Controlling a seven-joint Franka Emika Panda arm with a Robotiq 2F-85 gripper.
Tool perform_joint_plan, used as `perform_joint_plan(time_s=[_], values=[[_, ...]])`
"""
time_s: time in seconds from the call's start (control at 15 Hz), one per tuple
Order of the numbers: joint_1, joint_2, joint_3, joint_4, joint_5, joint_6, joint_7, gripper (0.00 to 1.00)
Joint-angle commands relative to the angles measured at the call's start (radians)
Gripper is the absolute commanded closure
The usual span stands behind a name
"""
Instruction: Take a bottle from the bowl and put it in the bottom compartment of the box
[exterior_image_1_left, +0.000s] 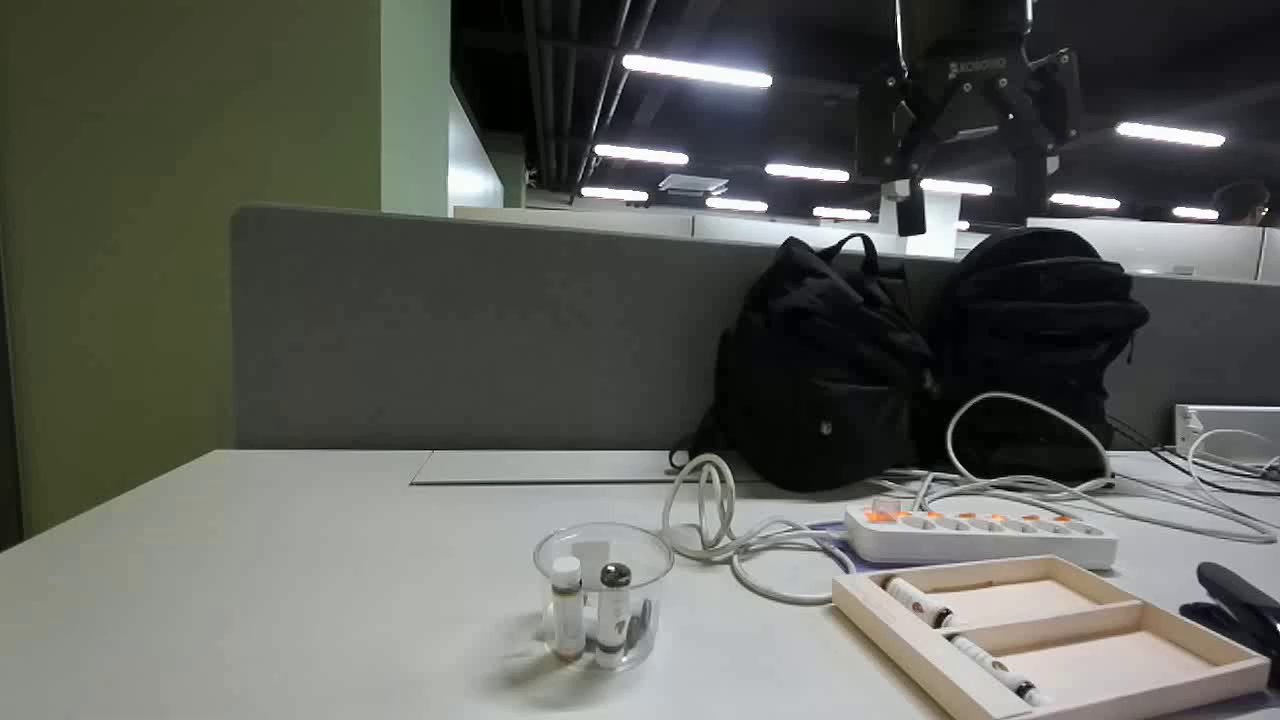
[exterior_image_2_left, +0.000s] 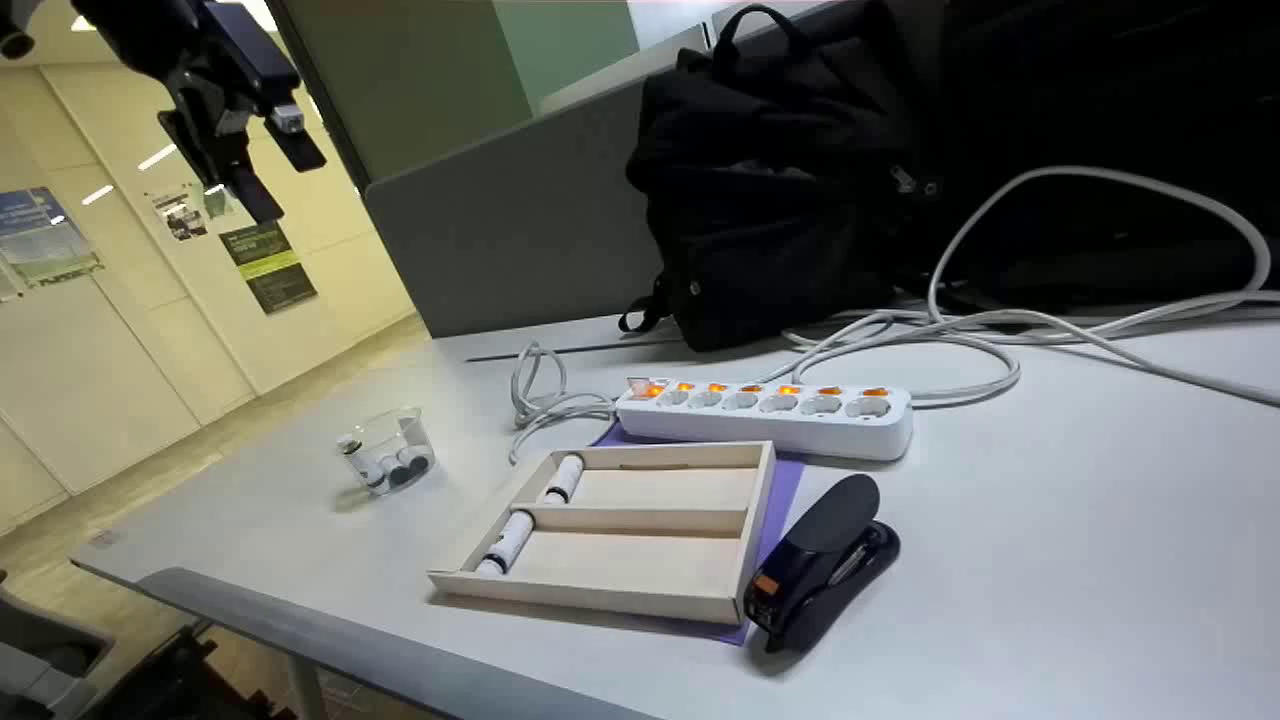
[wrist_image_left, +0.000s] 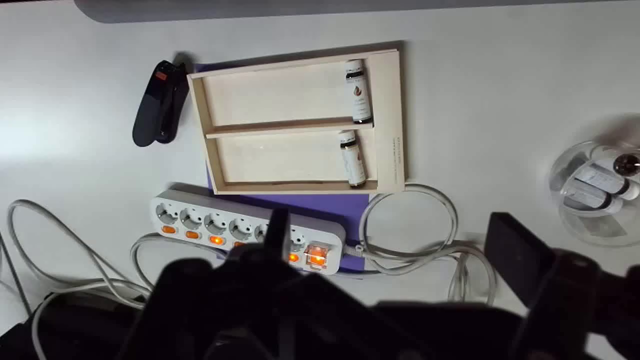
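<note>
White-labelled vials crowd the see-through bowl; an off-centre grasp could topple it. Robotiq gripper: jaws spread, nothing held.

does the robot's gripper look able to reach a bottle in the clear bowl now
Probably yes: the gripper is open and empty, and nothing covers the bowl. The bottles huddle close together inside, though, so picking just one may be fiddly.

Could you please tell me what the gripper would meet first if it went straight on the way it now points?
Most likely the box, near its broad plain end, since the open gripper points downward. Depth is unclear, though, so the cable beside the box could come first.
</note>
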Motion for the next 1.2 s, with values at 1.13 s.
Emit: perform_joint_plan(time_s=[1.13], values=[[0.131,0.496,-0.005,0.242,-0.098,0.235,-0.203,0.0]])
